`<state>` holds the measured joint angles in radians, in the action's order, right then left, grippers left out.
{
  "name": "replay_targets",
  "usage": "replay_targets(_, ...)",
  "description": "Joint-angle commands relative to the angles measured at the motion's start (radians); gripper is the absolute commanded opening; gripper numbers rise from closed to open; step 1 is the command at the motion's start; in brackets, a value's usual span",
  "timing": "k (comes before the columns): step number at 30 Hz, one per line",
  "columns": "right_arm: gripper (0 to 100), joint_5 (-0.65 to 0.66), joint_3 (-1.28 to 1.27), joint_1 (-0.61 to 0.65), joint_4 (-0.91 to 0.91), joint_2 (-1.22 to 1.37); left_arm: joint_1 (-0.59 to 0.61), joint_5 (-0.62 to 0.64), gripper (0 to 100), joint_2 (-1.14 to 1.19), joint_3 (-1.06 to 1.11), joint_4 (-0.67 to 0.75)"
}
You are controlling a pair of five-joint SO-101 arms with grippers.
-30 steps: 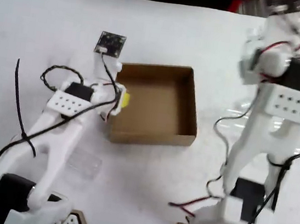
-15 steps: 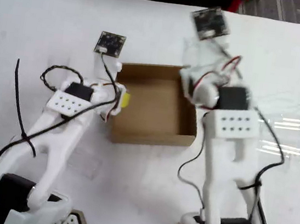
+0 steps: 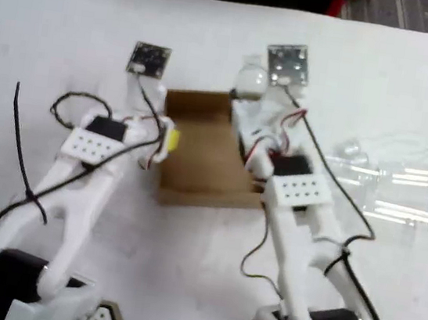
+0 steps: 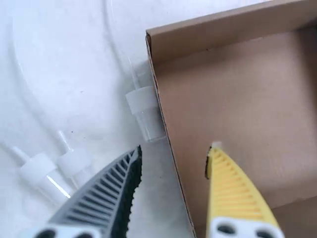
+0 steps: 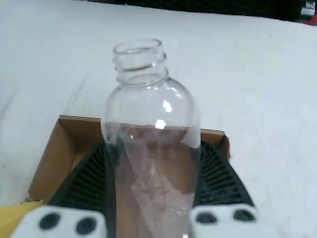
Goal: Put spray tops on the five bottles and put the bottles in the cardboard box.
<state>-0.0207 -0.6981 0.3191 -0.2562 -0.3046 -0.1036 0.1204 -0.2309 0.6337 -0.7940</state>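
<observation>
Left claw: we found the left claw (image 4: pixel 174 151) standing fairly wide and gripping nothing.
Its fingers: the grey finger (image 4: pixel 109 198) was outside the cardboard box (image 4: pixel 237 109) and the yellow finger (image 4: pixel 230 193) inside it, with the box's side wall running between the two. We could not tell whether either finger touched the wall.
Spray tops: one spray top (image 4: pixel 144 111) lay just past the grey fingertip, against the outer face of that wall. Two more spray tops (image 4: pixel 57 166) lay close together on the white table (image 4: pixel 59 59), off to the grey finger's outer side.
Right claw: the right claw (image 5: pixel 153 168) was closed around the body of a clear bottle (image 5: pixel 148 99), one black finger (image 5: pixel 218 178) on each side of it.
Held bottle: its neck pointed away from the claw and was open, with no spray top on it. The box lay beneath and behind it; in the high view the bottle (image 3: pixel 250 78) sat at the box's far rim.
Other bottles: more clear bottles (image 3: pixel 392 187) lay flat on the table, to the right claw's outer side, well apart from the box.
</observation>
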Motion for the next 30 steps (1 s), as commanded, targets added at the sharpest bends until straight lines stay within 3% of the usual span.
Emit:
replay_targets(1, 1.8, -0.009, -0.014, 0.051, 0.143, 0.016, 0.008, 0.008, 20, -0.018, -0.014, 0.002)
replay_targets(12, 1.8, -0.015, -0.017, 0.035, 0.352, 0.185, 0.013, 0.008, 20, -0.018, -0.011, 0.002)
replay_targets(30, 1.8, -0.014, -0.023, 0.035, 0.358, 0.196, 0.012, 0.008, 20, -0.018, -0.012, 0.002)
